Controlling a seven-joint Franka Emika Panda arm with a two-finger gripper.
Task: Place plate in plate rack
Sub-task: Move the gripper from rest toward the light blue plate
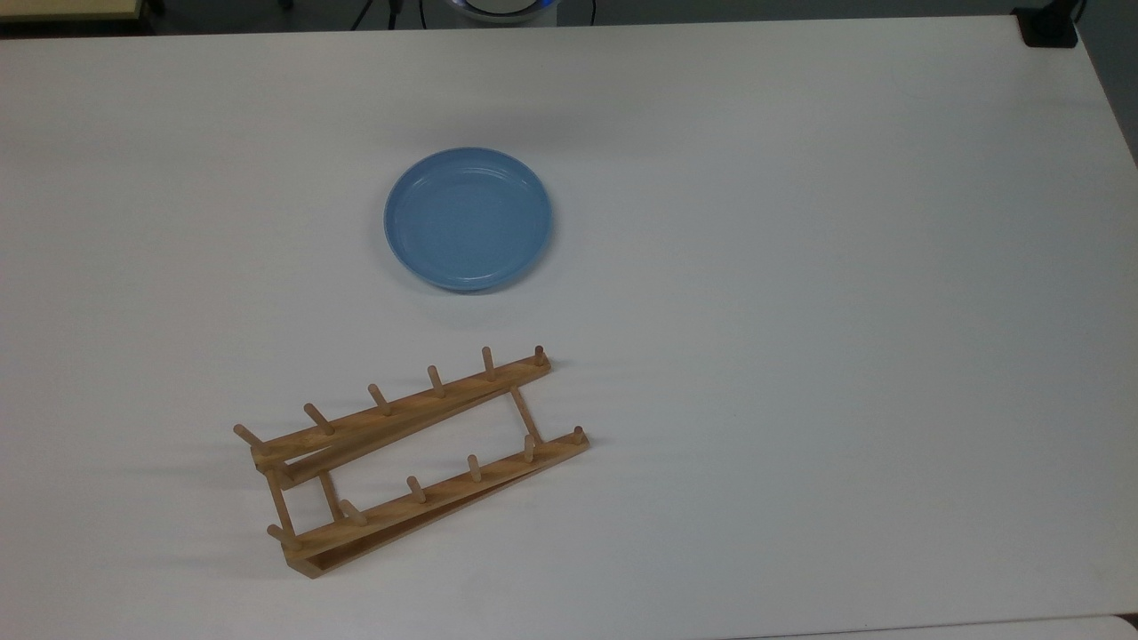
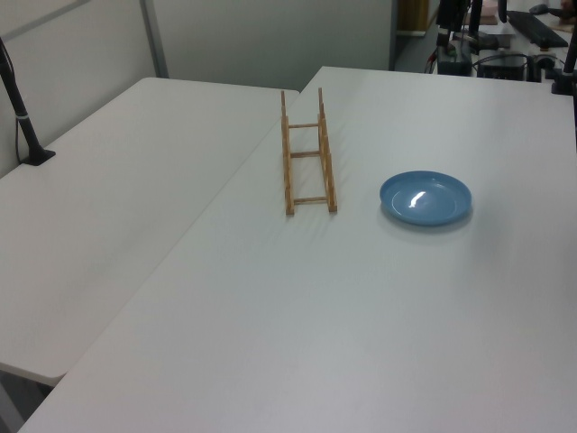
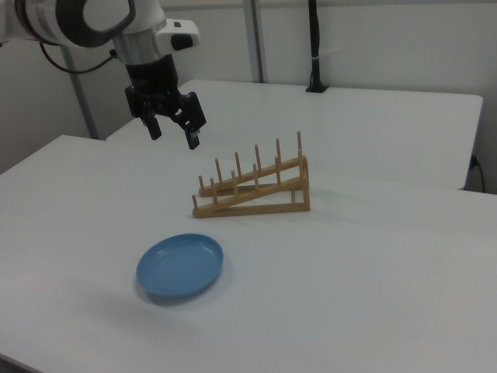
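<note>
The light-blue plate [image 1: 468, 220] [image 2: 425, 198] [image 3: 180, 266] lies flat on the white table, apart from everything. The wooden plate rack [image 1: 411, 462] [image 2: 306, 162] [image 3: 255, 188] stands with its pegs up and nothing in it, a short way from the plate. In the right view my gripper [image 3: 174, 137] hangs in the air, high above the table and beyond the plate, to the left of the rack. It is open, with nothing between its fingers.
A second white table [image 2: 108, 207] adjoins this one beyond the rack. A black pole on a base [image 3: 314, 47] [image 2: 22, 122] stands on that table. A black block [image 1: 1049, 27] sits at the top view's upper right corner.
</note>
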